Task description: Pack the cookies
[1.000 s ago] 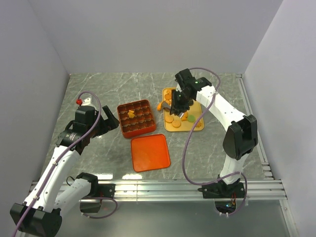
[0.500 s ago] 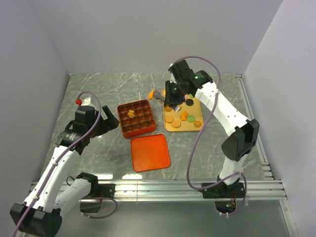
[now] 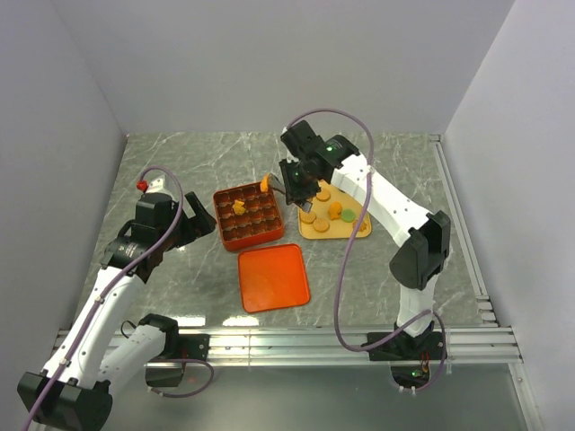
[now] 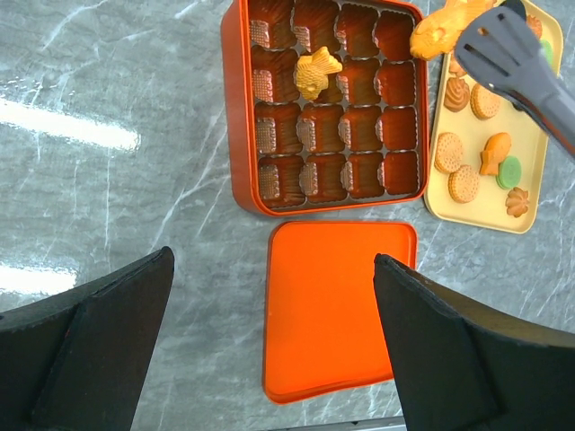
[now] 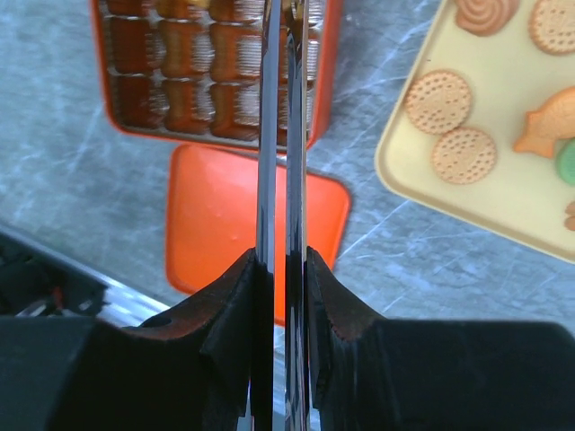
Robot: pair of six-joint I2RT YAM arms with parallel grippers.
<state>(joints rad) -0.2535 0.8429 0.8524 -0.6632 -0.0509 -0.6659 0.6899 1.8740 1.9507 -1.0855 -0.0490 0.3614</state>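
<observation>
My right gripper (image 3: 296, 182) is shut on metal tongs (image 3: 281, 186) (image 5: 280, 135). The tongs (image 4: 526, 67) pinch an orange fish-shaped cookie (image 3: 265, 184) (image 4: 446, 27) above the far right corner of the orange-red gridded box (image 3: 218, 220) (image 4: 235, 108). One orange fish cookie (image 4: 316, 72) lies in a cell of the box. Several cookies (image 3: 321, 224) (image 5: 437, 101) lie on the yellow tray (image 3: 332, 236) (image 4: 526, 135) to the right of the box. My left gripper (image 3: 193, 224) (image 4: 274, 260) is open and empty, left of the box.
The flat orange-red lid (image 3: 273, 277) (image 4: 337, 310) (image 5: 225, 224) lies on the grey marble table in front of the box. A small red fitting sits on my left arm's wrist at the far left. Metal rails run along the near and right table edges.
My right arm has carried the tongs and the fish cookie leftward from over the yellow tray to over the box's far right corner. The left arm has not moved.
</observation>
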